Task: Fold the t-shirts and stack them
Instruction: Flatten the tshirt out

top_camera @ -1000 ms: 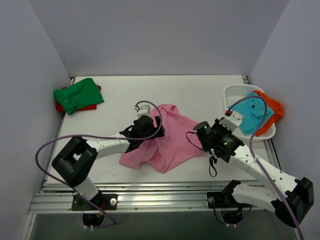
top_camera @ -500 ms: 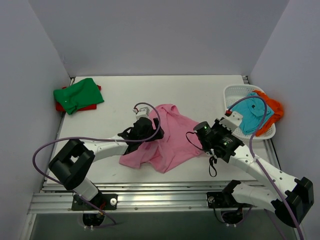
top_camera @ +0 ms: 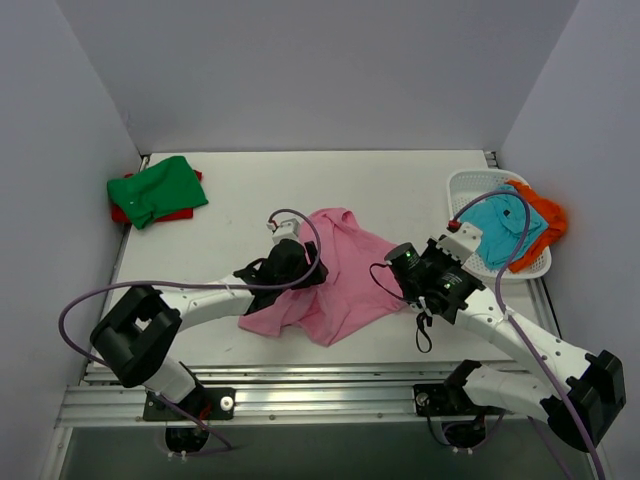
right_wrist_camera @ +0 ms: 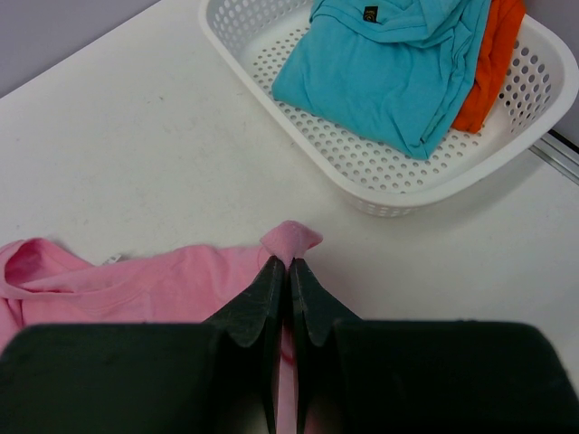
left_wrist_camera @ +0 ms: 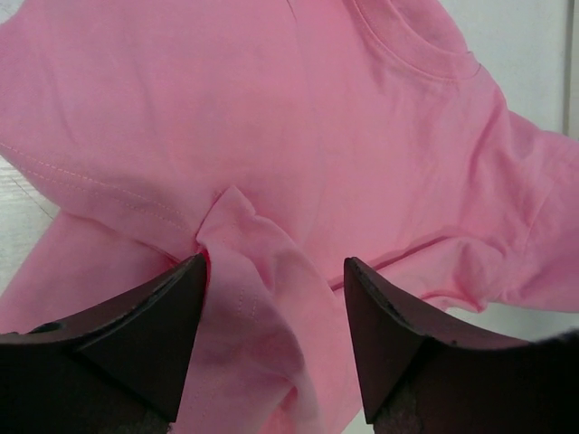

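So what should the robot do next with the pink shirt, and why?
Probably close the left fingers on the raised fold of the pink shirt. They stand open on either side of that fold, while the right fingers are shut on a tip of the shirt's edge. Then both arms could pull it flat.

Jaws pinch the pink shirt [right_wrist_camera: 136, 280] near basket [right_wrist_camera: 398, 194].

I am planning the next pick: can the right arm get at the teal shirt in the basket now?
Probably not yet: the right tool is shut on a pinch of the pink shirt. Once it lets go, the teal shirt lies uncovered in the nearby basket.
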Controlling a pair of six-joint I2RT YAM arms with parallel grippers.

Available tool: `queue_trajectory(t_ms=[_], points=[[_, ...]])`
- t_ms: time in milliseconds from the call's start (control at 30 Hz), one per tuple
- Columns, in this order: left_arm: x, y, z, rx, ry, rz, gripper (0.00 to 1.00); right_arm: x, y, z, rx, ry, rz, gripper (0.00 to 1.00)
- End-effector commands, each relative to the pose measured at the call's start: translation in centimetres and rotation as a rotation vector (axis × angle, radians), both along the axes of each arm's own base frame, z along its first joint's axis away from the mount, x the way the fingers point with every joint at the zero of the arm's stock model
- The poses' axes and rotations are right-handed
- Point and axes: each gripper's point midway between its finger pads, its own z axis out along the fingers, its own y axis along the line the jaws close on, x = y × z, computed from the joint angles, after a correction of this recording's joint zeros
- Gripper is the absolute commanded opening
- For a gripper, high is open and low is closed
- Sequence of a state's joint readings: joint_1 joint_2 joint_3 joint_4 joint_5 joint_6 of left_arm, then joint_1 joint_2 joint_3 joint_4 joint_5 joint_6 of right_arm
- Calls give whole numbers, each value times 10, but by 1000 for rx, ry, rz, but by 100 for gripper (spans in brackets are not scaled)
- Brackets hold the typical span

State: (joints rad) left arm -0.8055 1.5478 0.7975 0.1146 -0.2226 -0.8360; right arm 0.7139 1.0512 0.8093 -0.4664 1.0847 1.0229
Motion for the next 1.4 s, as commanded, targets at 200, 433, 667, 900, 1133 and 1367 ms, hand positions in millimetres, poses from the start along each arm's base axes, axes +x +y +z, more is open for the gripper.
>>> queue_trajectory(t_ms=[200, 433, 667, 900, 1133, 1367], points=[[-11, 0, 11, -25, 0, -1, 49, 0, -8, 2, -30, -23, -42, 0], [-11, 4, 1, -2, 13, 13, 21, 0, -8, 2, -30, -23, -42, 0], [-7, 14, 11, 45, -12, 40, 2, -2, -10, 4, -32, -22, -48, 0], [-14, 62, 86, 96, -147, 126, 2, -8, -15, 27, 1, -60, -57, 0], [-40, 130, 153, 133, -272, 237, 2, -16, -22, 65, 53, -136, -57, 0], [-64, 182, 197, 141, -360, 322, 2, -29, -37, 113, 84, -224, -84, 0]])
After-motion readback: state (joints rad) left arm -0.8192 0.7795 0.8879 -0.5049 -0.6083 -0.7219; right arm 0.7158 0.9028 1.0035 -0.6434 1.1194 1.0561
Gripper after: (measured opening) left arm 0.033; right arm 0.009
